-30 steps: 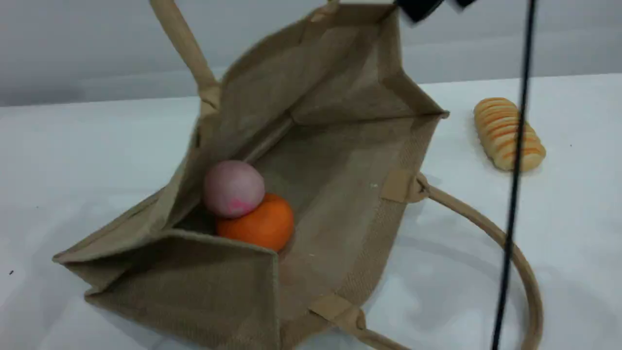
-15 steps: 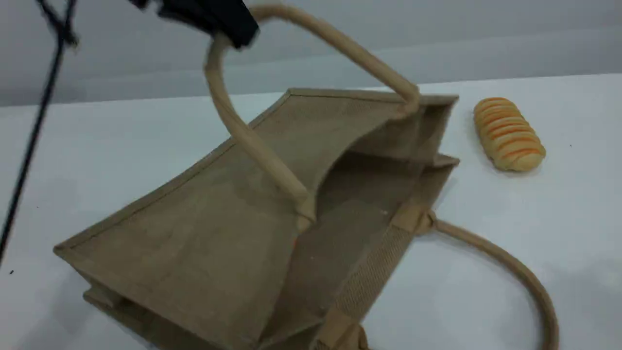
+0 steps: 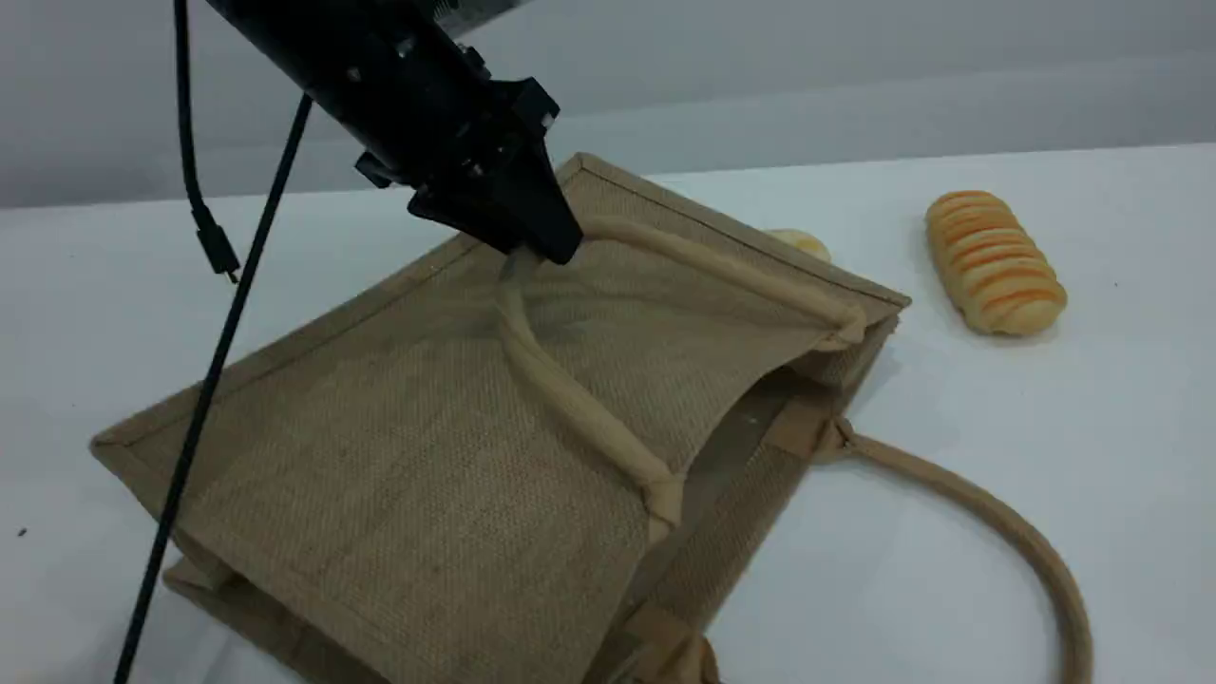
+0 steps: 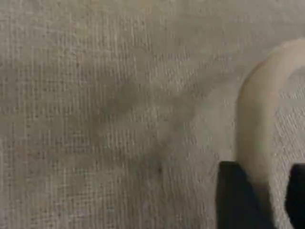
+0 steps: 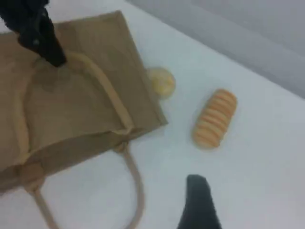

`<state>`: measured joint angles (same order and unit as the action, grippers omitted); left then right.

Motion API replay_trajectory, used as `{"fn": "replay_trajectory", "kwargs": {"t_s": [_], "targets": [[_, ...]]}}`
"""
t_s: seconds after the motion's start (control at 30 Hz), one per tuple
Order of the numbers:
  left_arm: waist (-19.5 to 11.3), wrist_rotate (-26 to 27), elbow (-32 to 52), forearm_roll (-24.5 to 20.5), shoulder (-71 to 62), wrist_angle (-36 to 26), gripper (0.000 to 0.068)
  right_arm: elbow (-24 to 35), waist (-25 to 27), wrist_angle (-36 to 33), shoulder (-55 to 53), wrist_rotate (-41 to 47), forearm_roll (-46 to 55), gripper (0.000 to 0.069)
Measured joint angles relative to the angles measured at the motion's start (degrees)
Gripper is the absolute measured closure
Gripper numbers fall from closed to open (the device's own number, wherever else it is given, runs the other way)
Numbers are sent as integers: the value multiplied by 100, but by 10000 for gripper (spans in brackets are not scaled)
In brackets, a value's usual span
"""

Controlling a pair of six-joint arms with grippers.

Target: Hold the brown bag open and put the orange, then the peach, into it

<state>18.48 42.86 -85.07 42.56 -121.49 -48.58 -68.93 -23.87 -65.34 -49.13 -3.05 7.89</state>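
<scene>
With my left gripper (image 3: 541,249) loosening around the handle (image 4: 257,119) atop the flattened brown bag (image 3: 427,456), I fear snagging the rope when lifting away; my right gripper (image 5: 200,210) stands open.

Quick headcount: one brown bag (image 3: 427,456) lying flat across the middle, with two rope handles, one (image 3: 589,418) draped over the top panel and one (image 3: 997,532) looped on the table at near right. One striped bread loaf (image 3: 993,261) far right. One pale yellow round thing (image 5: 161,82) peeking out behind the bag, probably a bun. Two grippers: left gripper (image 3: 532,242), right gripper (image 5: 200,205).
</scene>
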Motion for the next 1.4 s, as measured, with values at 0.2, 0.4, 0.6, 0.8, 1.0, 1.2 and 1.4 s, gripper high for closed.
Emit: {"fn": "replay_trajectory", "kwargs": {"t_s": [0.2,0.4,0.6,0.8,1.0,1.2,1.4], "targets": [[0,160,0,714,-24,-519,252,0,0,-380,562,140,0,267],[0,369,0,1158,-24,-1018,239,6,0,-486,973,153,0,267],[0,503,0,1035,18,-1259,239,441,0,-461,1309,305,37,267],[0,-19,-17,67,70,-1083,239,1261,0,-461,1740,358,128,267],[0,-529,-17,-804,111,-1083,239,1866,0,-461,2456,593,128,267],[0,-937,-23,-1709,615,-1065,239,2209,0,-468,3377,919,52,267],[0,-1358,-23,-2439,1322,-1071,239,2931,0,-137,4138,1060,-45,267]]}}
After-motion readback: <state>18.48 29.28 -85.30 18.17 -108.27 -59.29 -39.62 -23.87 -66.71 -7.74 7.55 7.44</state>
